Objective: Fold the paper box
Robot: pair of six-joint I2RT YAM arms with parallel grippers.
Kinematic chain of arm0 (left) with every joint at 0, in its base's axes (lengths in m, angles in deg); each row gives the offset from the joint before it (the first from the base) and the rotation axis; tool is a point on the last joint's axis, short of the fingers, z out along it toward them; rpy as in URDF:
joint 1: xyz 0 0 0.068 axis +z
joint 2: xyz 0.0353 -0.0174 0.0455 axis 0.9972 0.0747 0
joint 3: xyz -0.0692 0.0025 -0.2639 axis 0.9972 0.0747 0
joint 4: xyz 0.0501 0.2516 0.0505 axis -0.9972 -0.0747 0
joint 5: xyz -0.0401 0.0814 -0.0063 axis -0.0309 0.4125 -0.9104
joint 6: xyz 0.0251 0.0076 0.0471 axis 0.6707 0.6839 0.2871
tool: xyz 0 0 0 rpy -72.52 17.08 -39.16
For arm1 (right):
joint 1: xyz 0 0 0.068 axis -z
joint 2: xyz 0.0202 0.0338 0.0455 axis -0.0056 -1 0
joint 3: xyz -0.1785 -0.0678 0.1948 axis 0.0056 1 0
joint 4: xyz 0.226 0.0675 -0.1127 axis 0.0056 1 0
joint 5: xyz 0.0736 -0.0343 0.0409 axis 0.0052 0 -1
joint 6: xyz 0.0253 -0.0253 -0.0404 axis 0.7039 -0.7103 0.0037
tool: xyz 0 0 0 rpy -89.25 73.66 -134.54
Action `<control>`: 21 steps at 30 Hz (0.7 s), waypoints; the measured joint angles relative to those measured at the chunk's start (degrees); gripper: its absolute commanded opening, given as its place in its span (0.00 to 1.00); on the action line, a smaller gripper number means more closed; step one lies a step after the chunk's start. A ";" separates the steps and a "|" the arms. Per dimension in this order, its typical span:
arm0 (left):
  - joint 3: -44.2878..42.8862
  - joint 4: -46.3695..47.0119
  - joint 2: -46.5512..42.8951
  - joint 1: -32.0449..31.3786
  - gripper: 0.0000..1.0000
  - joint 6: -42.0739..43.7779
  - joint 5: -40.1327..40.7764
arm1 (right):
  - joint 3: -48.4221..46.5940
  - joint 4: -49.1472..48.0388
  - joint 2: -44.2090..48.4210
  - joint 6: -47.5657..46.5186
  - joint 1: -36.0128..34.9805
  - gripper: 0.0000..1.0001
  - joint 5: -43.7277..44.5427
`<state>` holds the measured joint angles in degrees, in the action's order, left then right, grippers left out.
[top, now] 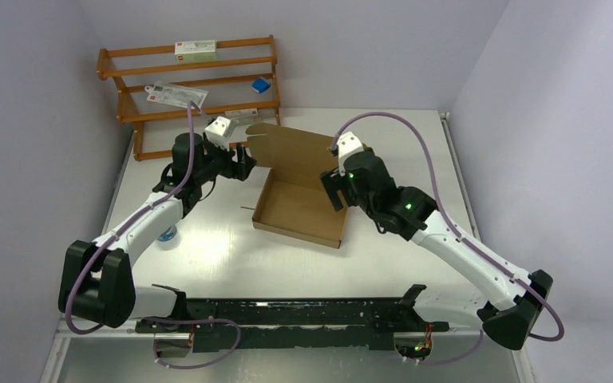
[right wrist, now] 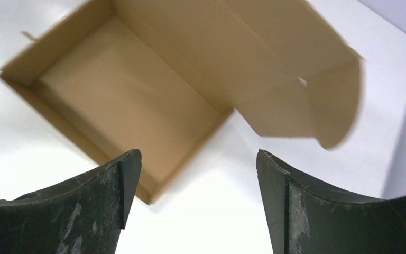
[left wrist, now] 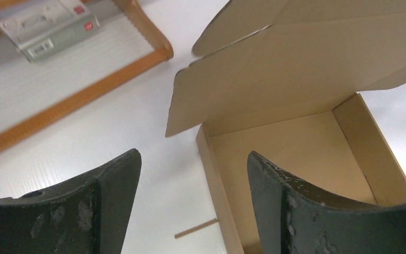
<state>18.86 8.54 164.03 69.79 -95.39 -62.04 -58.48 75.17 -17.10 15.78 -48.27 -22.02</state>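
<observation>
Black and scuffed, my left jaws and my right jaws both stand wide apart with nothing between them. My left arm stretches in from the near left, its jaws beside the raised lid's left flap. My right arm bends at the elbow, jaws above the right part of the paper box (top: 299, 209). The box sits mid-way across the white surface (top: 207, 255), tray open, lid tilted up on its far side.

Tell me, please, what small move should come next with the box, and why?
Probably move the left hand behind the lid and begin tipping it down over the box. The box walls are up, the lid leans open at the far side, and both hands, the right hand included, are open, empty and close to it.
</observation>
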 measured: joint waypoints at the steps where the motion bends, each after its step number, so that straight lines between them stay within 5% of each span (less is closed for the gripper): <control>1: -0.39 0.44 0.00 0.09 0.80 1.27 -0.98 | -0.61 1.73 0.13 0.57 0.87 0.85 1.27; 12: -6.67 0.04 3.56 2.95 0.82 11.58 -8.15 | -4.44 10.43 0.66 1.22 8.63 0.91 7.85; 21: -16.70 -6.03 9.70 3.10 0.83 20.61 -12.81 | -5.57 9.35 -4.63 -4.24 17.27 0.91 -1.05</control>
<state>2.16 2.51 173.74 72.90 -74.78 -74.85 -64.06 84.53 -21.74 11.54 -31.00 -23.06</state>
